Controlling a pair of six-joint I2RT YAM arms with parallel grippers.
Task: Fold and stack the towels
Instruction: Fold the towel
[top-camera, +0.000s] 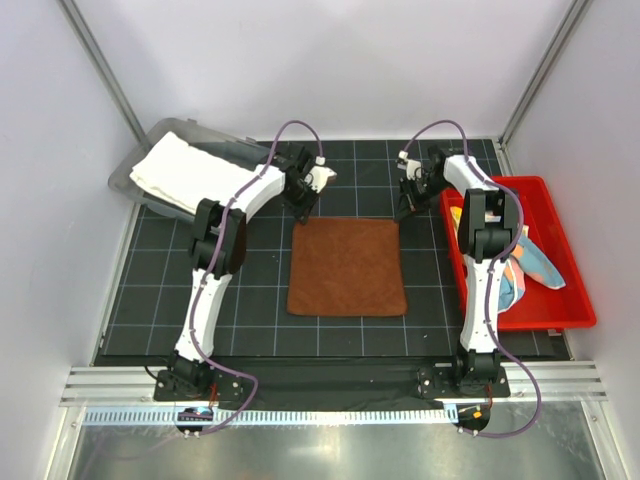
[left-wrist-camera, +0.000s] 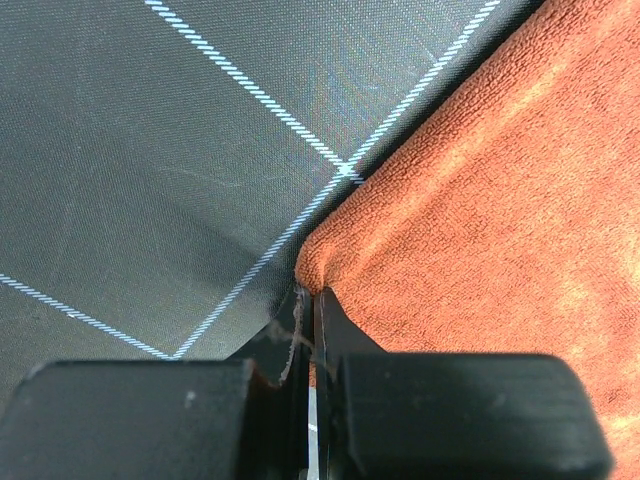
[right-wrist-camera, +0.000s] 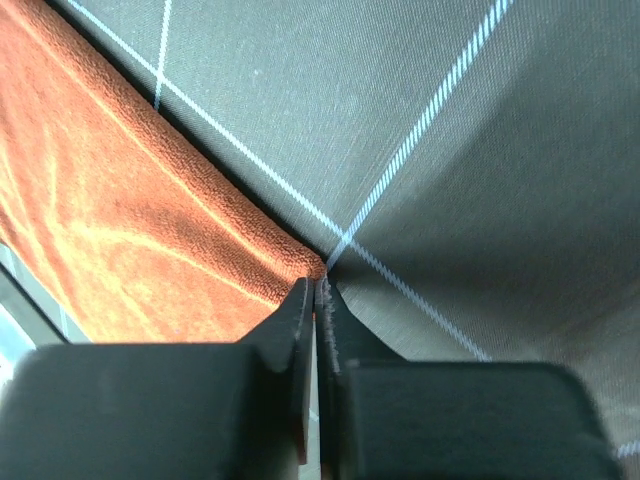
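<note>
A rust-brown towel (top-camera: 345, 266) lies flat and square on the black grid mat. My left gripper (top-camera: 300, 213) is down at its far left corner. In the left wrist view the gripper (left-wrist-camera: 309, 295) is shut, with the puckered towel corner (left-wrist-camera: 330, 262) pinched between its tips. My right gripper (top-camera: 402, 212) is at the far right corner. In the right wrist view that gripper (right-wrist-camera: 322, 285) is shut on the tip of the towel (right-wrist-camera: 150, 240). A cream-white towel (top-camera: 185, 168) lies folded at the back left. A light-blue dotted towel (top-camera: 535, 262) lies crumpled at the right.
The cream-white towel rests in a grey tray (top-camera: 150, 135) at the back left corner. A red bin (top-camera: 525, 183) along the right edge holds the dotted towel, with a bit of yellow cloth (top-camera: 456, 214) at its left wall. Cage posts and white walls surround the mat.
</note>
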